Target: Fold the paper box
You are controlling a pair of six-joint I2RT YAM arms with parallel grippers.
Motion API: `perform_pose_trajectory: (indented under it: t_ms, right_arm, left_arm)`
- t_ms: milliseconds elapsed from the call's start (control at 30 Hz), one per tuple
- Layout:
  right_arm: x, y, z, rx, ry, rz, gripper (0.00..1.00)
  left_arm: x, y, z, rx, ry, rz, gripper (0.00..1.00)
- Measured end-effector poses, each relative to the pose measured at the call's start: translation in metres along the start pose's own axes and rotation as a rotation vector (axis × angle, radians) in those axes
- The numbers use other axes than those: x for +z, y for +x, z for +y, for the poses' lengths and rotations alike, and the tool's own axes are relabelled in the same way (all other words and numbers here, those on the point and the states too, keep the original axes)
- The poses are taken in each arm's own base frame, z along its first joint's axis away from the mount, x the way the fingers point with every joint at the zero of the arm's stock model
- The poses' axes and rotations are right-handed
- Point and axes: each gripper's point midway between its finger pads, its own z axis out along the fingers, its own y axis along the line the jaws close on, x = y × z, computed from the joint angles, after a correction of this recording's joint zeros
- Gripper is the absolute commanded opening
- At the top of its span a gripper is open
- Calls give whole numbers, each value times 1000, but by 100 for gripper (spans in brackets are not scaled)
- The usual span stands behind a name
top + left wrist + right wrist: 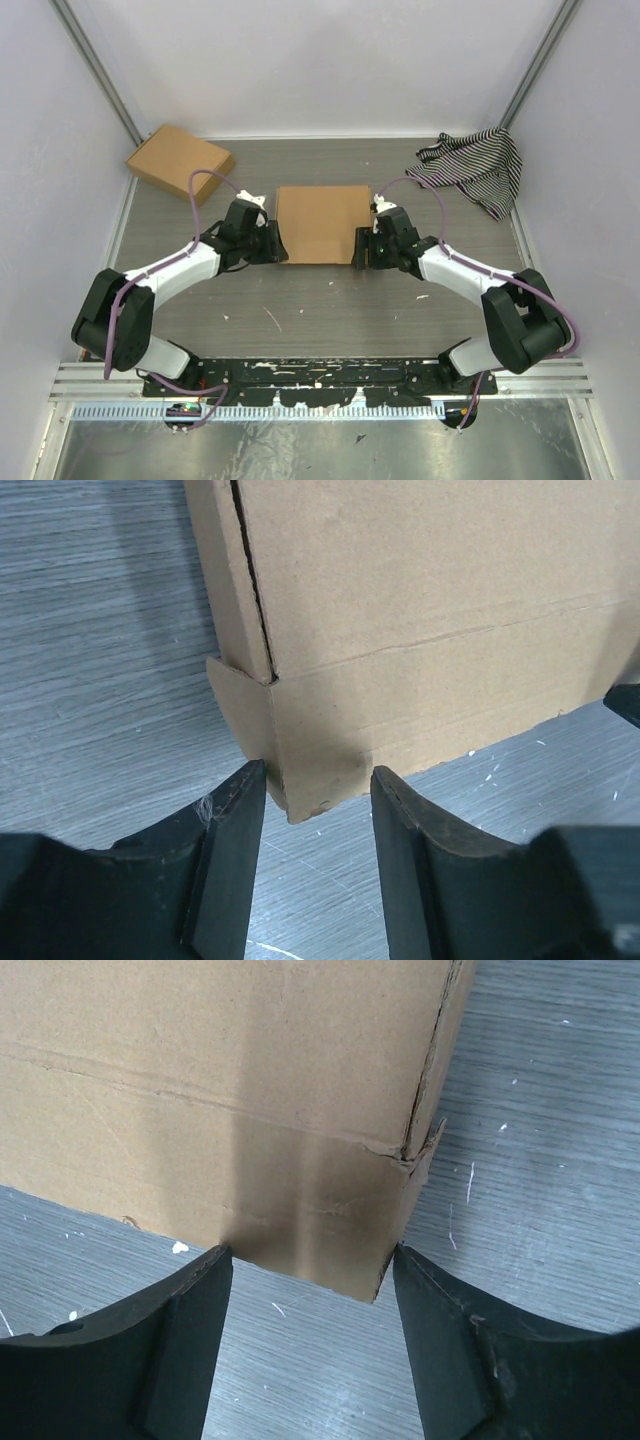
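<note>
The paper box (320, 222) lies in the middle of the table as a closed, shallow brown cardboard box. My left gripper (280, 243) is open at its near-left corner and my right gripper (358, 247) is open at its near-right corner. In the left wrist view the box (430, 590) has its corner between the spread fingers of the gripper (319, 773), with a side flap standing slightly out at the left. In the right wrist view the box (200, 1060) has its corner, a little crumpled, between the wide fingers of the gripper (311, 1255).
A second, fully formed brown cardboard box (180, 162) sits at the back left against the wall. A black-and-white striped cloth (475, 165) lies at the back right. White walls enclose the table on three sides. Small white specks dot the grey surface.
</note>
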Motion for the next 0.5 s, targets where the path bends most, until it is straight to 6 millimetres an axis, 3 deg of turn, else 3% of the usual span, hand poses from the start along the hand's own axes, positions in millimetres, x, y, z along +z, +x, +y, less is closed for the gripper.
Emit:
perform_pose_trajectory:
  t_ms: [500]
  right_arm:
    - [-26,-15,14,8,-23,28,68]
  left_arm:
    - [-12,2,-9,-5,14,60,47]
